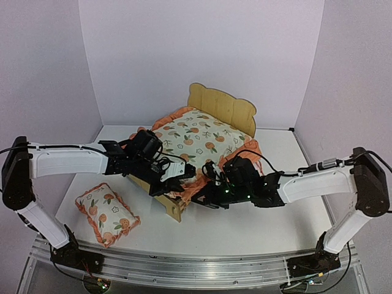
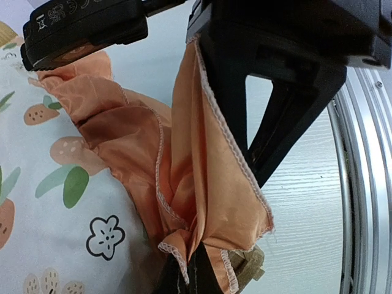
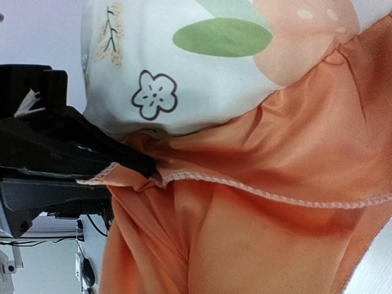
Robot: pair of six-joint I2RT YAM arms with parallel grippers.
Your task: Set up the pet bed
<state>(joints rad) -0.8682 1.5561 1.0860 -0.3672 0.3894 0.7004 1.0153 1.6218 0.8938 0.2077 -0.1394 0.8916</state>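
Five entries, largest first. White wood-grain desk (image 1: 245, 226): carries every item. Pet bed (image 1: 223, 107), a light plywood frame with scalloped bear-ear headboard and low footboard: stands mid-desk at an angle, headboard toward the far wall, footboard corner toward the arm bases. Mattress cushion (image 1: 196, 138), white fruit-print fabric with an orange ruffle (image 2: 202, 184): lies on the frame, its foot end bunched and spilling over the rails, so apparently not yet seated flat. Pillow (image 1: 107, 214), small, matching fruit print and orange edging: lies on the desk to the left, well apart from the bed, probably parked there because it goes on last. Left tool (image 1: 176, 174) and right tool (image 1: 211, 190): each clenched on the ruffle at the cushion's foot end, close together, a pairing that suits tugging the cushion square into the frame.
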